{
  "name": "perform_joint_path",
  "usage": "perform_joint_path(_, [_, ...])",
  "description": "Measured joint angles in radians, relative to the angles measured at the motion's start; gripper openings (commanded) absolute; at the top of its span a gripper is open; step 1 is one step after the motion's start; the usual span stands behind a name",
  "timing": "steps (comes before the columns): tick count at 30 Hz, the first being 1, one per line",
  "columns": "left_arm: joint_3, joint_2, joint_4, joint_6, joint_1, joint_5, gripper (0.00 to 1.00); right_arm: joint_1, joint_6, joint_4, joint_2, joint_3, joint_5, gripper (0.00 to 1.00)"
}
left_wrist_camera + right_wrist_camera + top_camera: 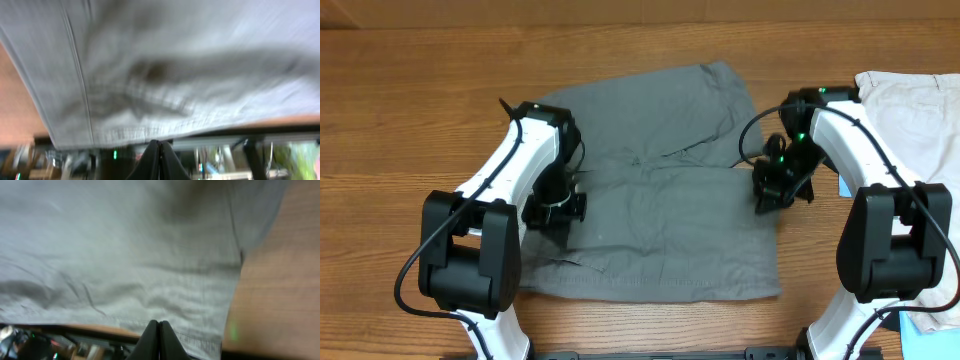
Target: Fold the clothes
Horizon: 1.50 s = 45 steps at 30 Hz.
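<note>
Grey shorts (660,215) lie spread flat across the middle of the table, with a crease line running through their centre. My left gripper (556,207) hovers over the shorts' left side, and its fingers (159,150) are pressed together on the edge of the cloth. My right gripper (772,190) is at the shorts' right edge, also shut on the cloth. In the blurred left wrist view the grey cloth (165,65) fills most of the frame. In the right wrist view the shorts' hem (190,330) lies just beyond my right gripper (158,326), with bare wood to its right.
A beige garment (920,110) lies at the right edge of the table, partly under the right arm. A light-blue piece (932,322) shows at the front right corner. The wooden table (410,120) shows bare to the left and behind the shorts.
</note>
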Motion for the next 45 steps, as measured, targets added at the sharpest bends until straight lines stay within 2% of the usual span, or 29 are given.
perform_joint_path(9, [0.040, 0.000, 0.283, -0.087, 0.056, -0.047, 0.04, 0.000, 0.000, 0.174, 0.000, 0.021, 0.012, 0.04])
perform_joint_path(11, [0.050, 0.000, 0.329, -0.097, 0.105, -0.036, 0.10, -0.003, 0.000, 0.211, 0.000, 0.021, 0.017, 0.04])
perform_joint_path(13, [0.070, 0.000, 0.375, -0.087, 0.178, 0.000, 0.19, -0.015, 0.004, 0.243, 0.000, 0.021, 0.021, 0.12])
perform_joint_path(16, [0.096, 0.000, 0.429, -0.064, 0.286, 0.081, 0.19, -0.055, 0.008, 0.281, 0.000, 0.022, 0.027, 0.16])
perform_joint_path(19, [0.103, 0.000, 0.450, -0.046, 0.377, 0.145, 0.19, -0.126, 0.017, 0.316, 0.000, 0.024, 0.033, 0.43])
perform_joint_path(20, [0.103, 0.000, 0.450, -0.042, 0.398, 0.159, 0.19, -0.151, 0.017, 0.327, 0.000, 0.025, 0.034, 0.57])
perform_joint_path(21, [0.103, 0.000, 0.451, -0.039, 0.409, 0.168, 0.19, -0.187, 0.009, 0.341, 0.000, 0.026, 0.035, 0.81])
perform_joint_path(22, [0.103, 0.001, 0.455, -0.035, 0.416, 0.178, 0.19, -0.198, 0.011, 0.344, 0.000, 0.027, 0.037, 0.95])
perform_joint_path(23, [0.103, 0.005, 0.463, -0.035, 0.418, 0.186, 0.19, -0.225, 0.011, 0.357, 0.000, 0.027, 0.038, 1.00])
perform_joint_path(28, [0.105, 0.072, 0.506, -0.018, 0.406, 0.220, 0.19, -0.304, 0.011, 0.373, 0.000, 0.028, 0.043, 1.00])
perform_joint_path(36, [0.105, 0.192, 0.537, -0.016, 0.405, 0.236, 0.20, -0.320, 0.011, 0.373, 0.000, 0.028, 0.042, 1.00])
perform_joint_path(40, [0.107, 0.219, 0.549, -0.007, 0.398, 0.270, 0.32, -0.320, 0.011, 0.374, 0.000, 0.028, 0.042, 1.00])
perform_joint_path(42, [0.109, 0.220, 0.559, -0.002, 0.396, 0.289, 0.42, -0.320, 0.011, 0.374, 0.000, 0.028, 0.042, 1.00])
perform_joint_path(45, [0.113, 0.220, 0.571, 0.008, 0.393, 0.319, 0.45, -0.320, 0.010, 0.373, 0.000, 0.028, 0.042, 1.00])
